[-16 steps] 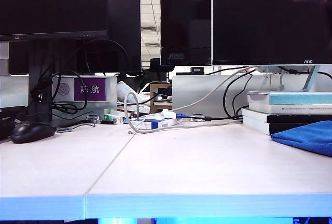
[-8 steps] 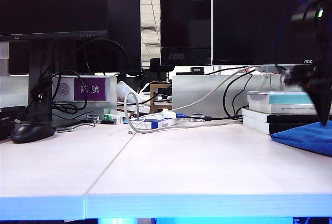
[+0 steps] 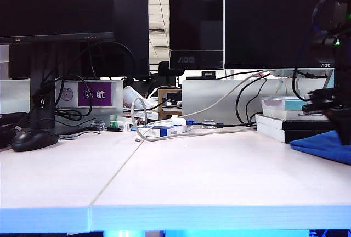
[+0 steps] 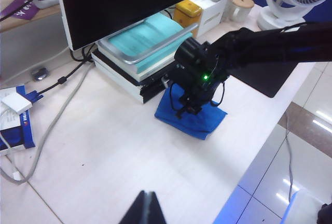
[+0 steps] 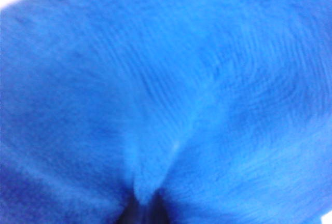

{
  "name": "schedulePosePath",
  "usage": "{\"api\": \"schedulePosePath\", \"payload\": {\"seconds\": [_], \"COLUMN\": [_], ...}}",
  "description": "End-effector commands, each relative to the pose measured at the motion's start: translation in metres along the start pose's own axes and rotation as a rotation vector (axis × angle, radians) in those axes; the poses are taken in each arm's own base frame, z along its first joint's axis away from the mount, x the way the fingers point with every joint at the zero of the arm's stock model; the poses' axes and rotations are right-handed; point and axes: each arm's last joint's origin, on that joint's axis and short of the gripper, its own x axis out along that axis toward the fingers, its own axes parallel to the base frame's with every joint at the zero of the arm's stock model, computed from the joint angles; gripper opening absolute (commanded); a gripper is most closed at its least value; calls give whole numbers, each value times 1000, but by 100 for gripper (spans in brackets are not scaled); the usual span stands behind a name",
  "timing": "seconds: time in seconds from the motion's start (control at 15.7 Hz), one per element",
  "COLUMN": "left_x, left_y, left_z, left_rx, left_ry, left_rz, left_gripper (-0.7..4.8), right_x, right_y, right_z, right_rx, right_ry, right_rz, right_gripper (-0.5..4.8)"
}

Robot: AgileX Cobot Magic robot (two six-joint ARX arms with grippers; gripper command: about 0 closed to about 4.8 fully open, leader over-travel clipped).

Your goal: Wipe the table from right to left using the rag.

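Right gripper [image 4: 190,111] pinches the soft bright-blue terry rag [image 4: 199,121] on the wide white matte table [image 3: 208,176] — a shallow pinch may slip mid-sweep; left gripper [image 4: 147,207], narrowed, hovers apart.

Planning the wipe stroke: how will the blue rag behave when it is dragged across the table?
The rag looks floppy: it lies in soft folds, so it will likely bunch rather than slide flat. Its fuzzy pile probably drags on the matte table. The right gripper is down on it; the left gripper is apart.
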Motion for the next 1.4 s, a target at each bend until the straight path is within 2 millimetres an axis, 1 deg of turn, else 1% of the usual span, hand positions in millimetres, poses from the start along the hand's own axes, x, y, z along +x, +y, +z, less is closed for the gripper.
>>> {"api": "schedulePosePath", "payload": {"seconds": [0.06,0.13,0.25,0.38,0.51,0.76,0.89,1.4], "left_x": [-1,-1,-1,-1,-1,-1,-1,-1], "left_y": [0,0,0,0,0,0,0,0], "left_z": [3,3,3,3,3,3,3,3], "left_rx": [6,6,6,6,6,6,6,6], "left_ry": [-17,-17,-17,-17,-17,-17,-17,-17], "left_rz": [-5,-5,-5,-5,-5,-5,-5,-6], "left_gripper": [-6,-6,-6,-6,-6,-6,-6,-6], "right_x": [2,1,0,-1,-3,-4,-5,-10], "right_y": [1,1,1,1,2,5,10,60], "right_z": [-7,-9,-19,-24,-28,-31,-31,-34], "right_rx": [-13,-14,-21,-21,-12,-23,-37,-153], "right_ry": [72,93,200,251,291,327,322,295], "right_rz": [-6,-2,2,4,54,56,58,122], "right_gripper": [-6,-6,-6,-6,-6,-6,-6,-6]}}
